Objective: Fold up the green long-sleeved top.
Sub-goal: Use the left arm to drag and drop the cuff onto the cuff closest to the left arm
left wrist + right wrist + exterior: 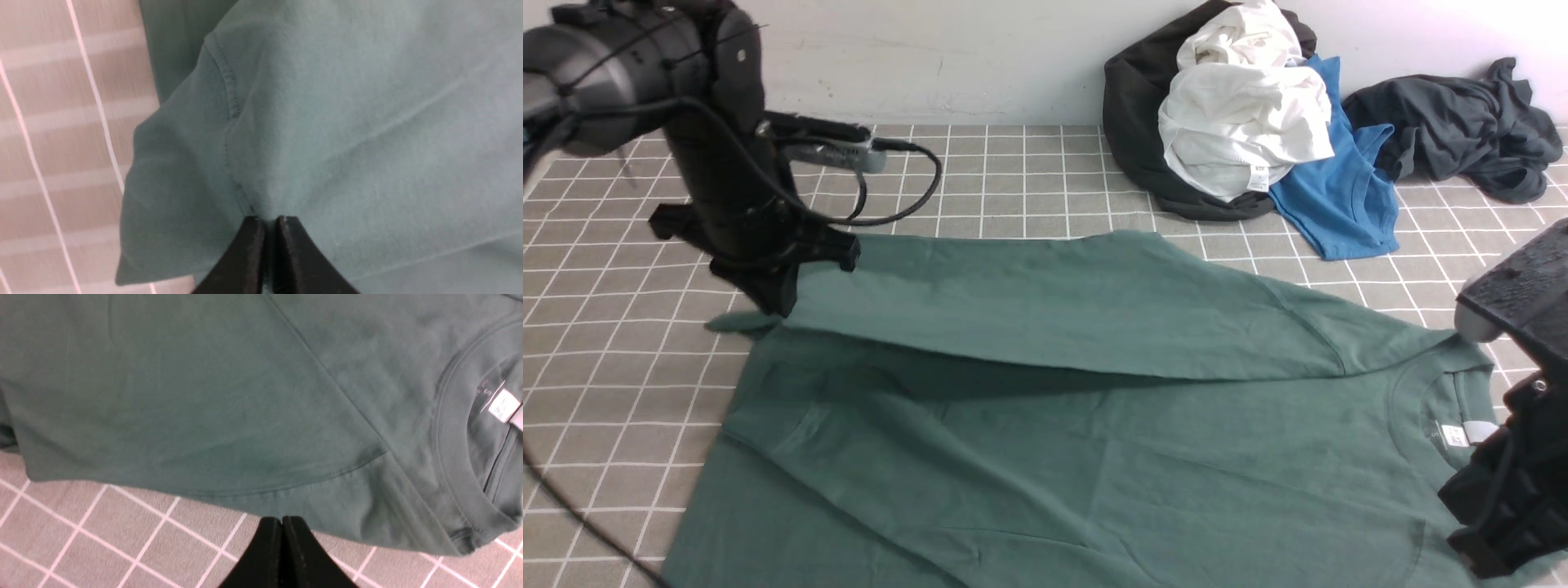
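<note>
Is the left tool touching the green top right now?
Touching. The left wrist view shows the left tool shut on the green top, fabric puckering into its tips.

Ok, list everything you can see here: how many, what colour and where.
top: 1, dark green, spread across the middle of the cloth
white garment: 1, white, on top of the pile at the back
black garment: 1, black, under the white one
shirt: 1, blue, right side of that pile
grey garment: 1, dark grey, back right
cloth: 1, grey-brown with white grid, covering the table
left hand: 1, black, shut on the top's left end
right hand: 1, black, shut, empty, by the collar
</note>
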